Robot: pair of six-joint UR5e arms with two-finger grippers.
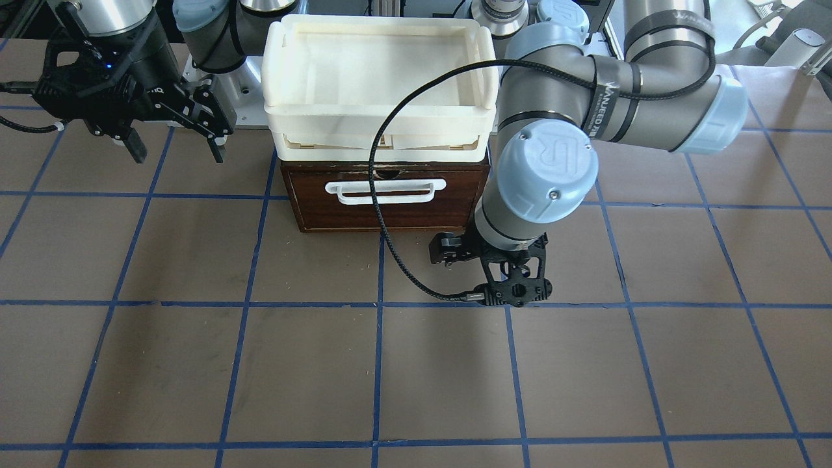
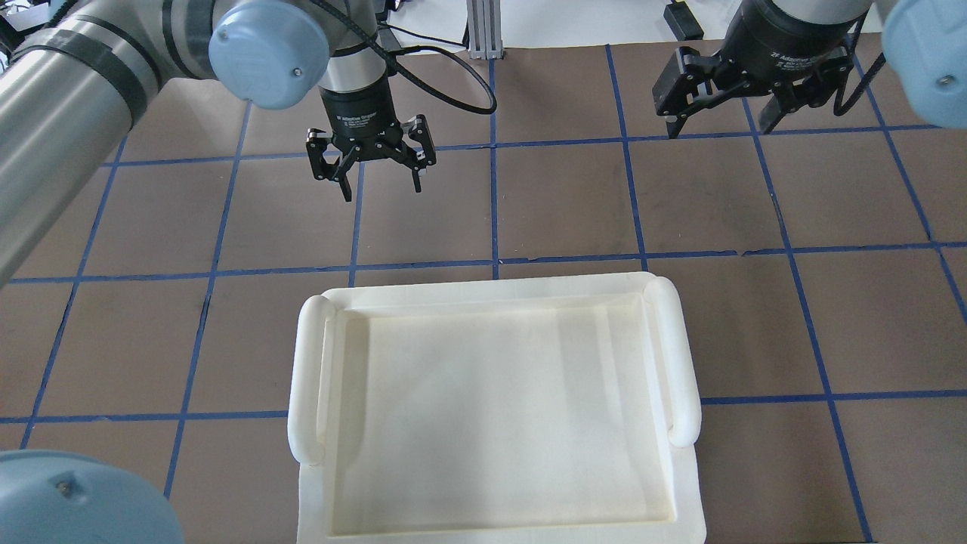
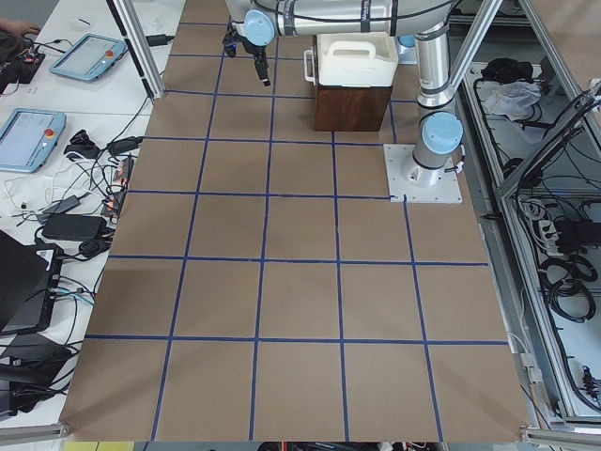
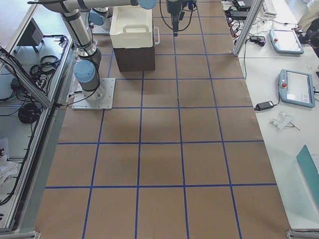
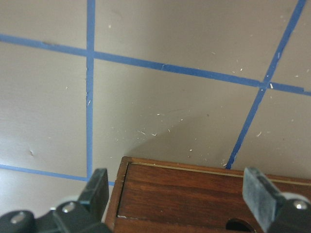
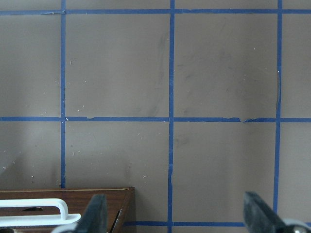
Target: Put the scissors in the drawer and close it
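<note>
Two arms hang over the table (image 2: pixel 566 204), wrists pointing down. Left gripper (image 2: pixel 381 190), upper left overhead, and right gripper (image 2: pixel 718 125), upper right, both stand spread and empty. Drawer (image 1: pixel 442 211), upper centre of the front view, sits pushed in beneath white trays (image 1: pixel 312 120).

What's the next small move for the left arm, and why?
Probably back the left gripper away from the drawer and stop. The drawer looks pushed fully in, no scissors show in any view, and the open fingers hold nothing.
</note>
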